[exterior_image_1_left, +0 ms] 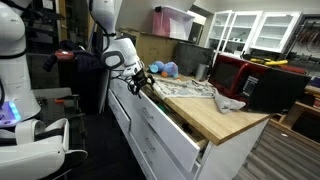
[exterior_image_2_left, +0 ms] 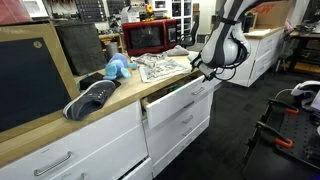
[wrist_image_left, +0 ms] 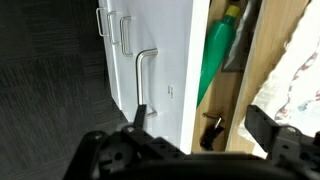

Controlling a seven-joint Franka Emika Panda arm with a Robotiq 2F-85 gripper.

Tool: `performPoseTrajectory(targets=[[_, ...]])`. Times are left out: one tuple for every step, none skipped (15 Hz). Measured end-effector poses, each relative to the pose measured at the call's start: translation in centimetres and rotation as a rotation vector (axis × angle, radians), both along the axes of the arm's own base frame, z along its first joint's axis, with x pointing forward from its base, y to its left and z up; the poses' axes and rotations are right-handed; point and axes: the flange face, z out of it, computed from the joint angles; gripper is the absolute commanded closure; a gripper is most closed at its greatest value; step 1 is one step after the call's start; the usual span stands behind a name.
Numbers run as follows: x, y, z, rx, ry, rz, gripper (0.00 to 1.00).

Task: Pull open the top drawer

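- The top drawer [exterior_image_2_left: 180,99] stands partly pulled out beneath the wooden countertop [exterior_image_2_left: 45,135], its white front clear of the cabinet face in both exterior views.
- Wrist view: the pale wood interior is exposed, with a green item [wrist_image_left: 218,50] lying at the far end.
- The pincer [wrist_image_left: 200,125] sits at the drawer's upper edge with its jaws apart, not clamped. One finger [wrist_image_left: 140,112] is outside by the handle [wrist_image_left: 146,75], the other over the countertop's edge.
- A red microwave [exterior_image_2_left: 150,37] and a blue toy [exterior_image_2_left: 118,68] stand on the countertop.
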Motion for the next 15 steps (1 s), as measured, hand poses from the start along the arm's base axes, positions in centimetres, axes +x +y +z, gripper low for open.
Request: performPoseTrajectory(targets=[[0.1,-0.5,-0.6,0.008,0.006,-0.016,0.00],[0.4,-0.9,-1.2,0.016,0.011,-0.028,0.00],[0.7,-1.4,-1.9,0.022,0.015,-0.040,0.00],[1.1,-1.9,-2.6,0.026,0.018,-0.053,0.00],[1.5,-2.5,-3.2,0.029,0.021,-0.067,0.00],[1.9,-3.1,-3.9,0.031,0.022,-0.081,0.00],[2.3,-3.7,-4.5,0.031,0.024,-0.095,0.00],[2.6,-4.3,-5.1,0.031,0.026,-0.108,0.00],[2.8,-4.8,-5.6,0.031,0.028,-0.122,0.00],[3.0,-5.4,-6.2,0.031,0.032,-0.135,0.00],[3.1,-5.9,-6.7,0.033,0.038,-0.148,0.00],[3.0,-6.3,-7.2,0.037,0.048,-0.159,0.00],[2.7,-6.5,-7.7,0.045,0.062,-0.170,0.00],[2.5,-6.6,-8.1,0.054,0.073,-0.176,0.00],[2.5,-6.5,-8.1,0.063,0.077,-0.181,0.00]])
